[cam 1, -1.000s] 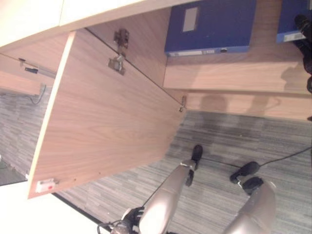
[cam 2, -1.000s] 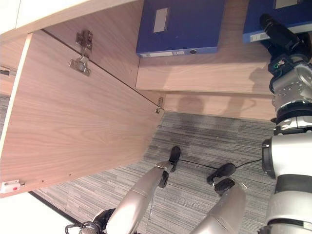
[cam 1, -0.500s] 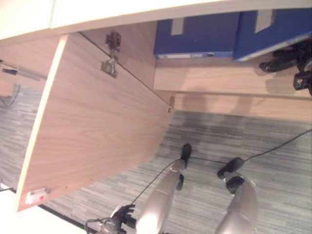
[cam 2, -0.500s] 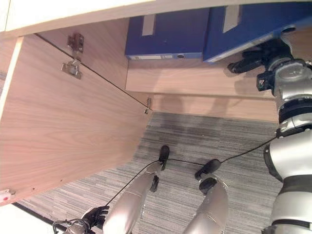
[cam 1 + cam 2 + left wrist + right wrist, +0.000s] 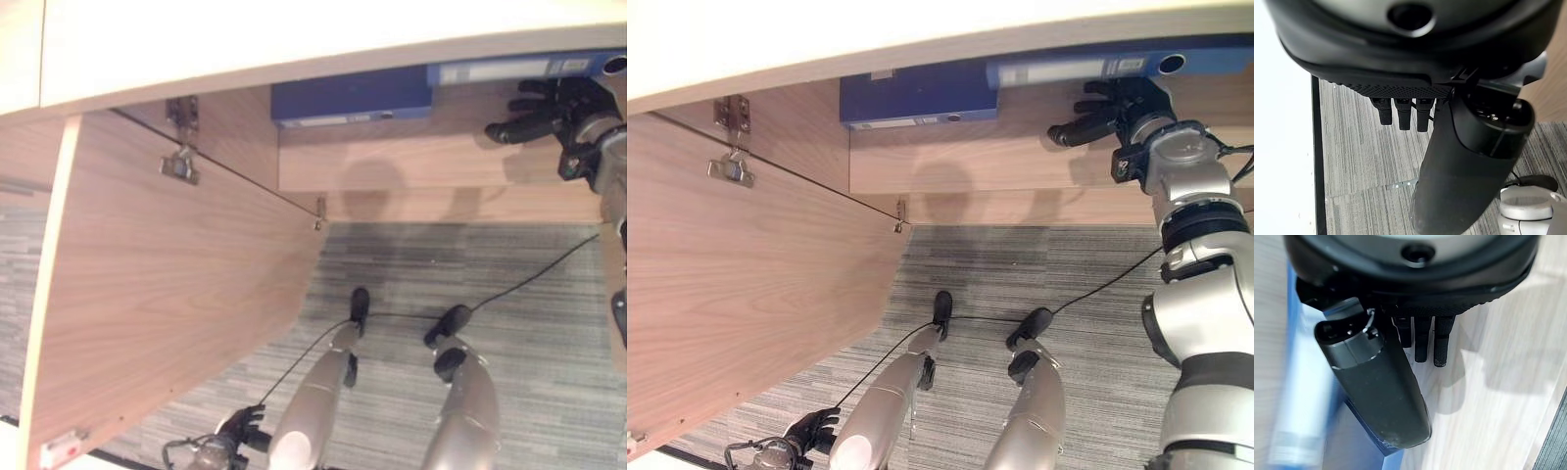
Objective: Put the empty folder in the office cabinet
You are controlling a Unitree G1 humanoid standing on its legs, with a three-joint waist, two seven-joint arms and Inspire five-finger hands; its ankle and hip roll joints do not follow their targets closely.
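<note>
The right hand (image 5: 1104, 110) is reaching into the open cabinet (image 5: 1019, 162), its fingers stretched out and loose, grasping nothing. The blue folder (image 5: 1087, 69) is tipped up on the cabinet shelf just beyond that hand, its spine facing out, right beside the thumb in the right wrist view; a second blue folder (image 5: 919, 98) is sitting further along to the hand's left. The left hand (image 5: 811, 428) is hanging low over the carpet (image 5: 1087, 264) below the swung-out cabinet door (image 5: 745, 294), fingers relaxed and empty.
</note>
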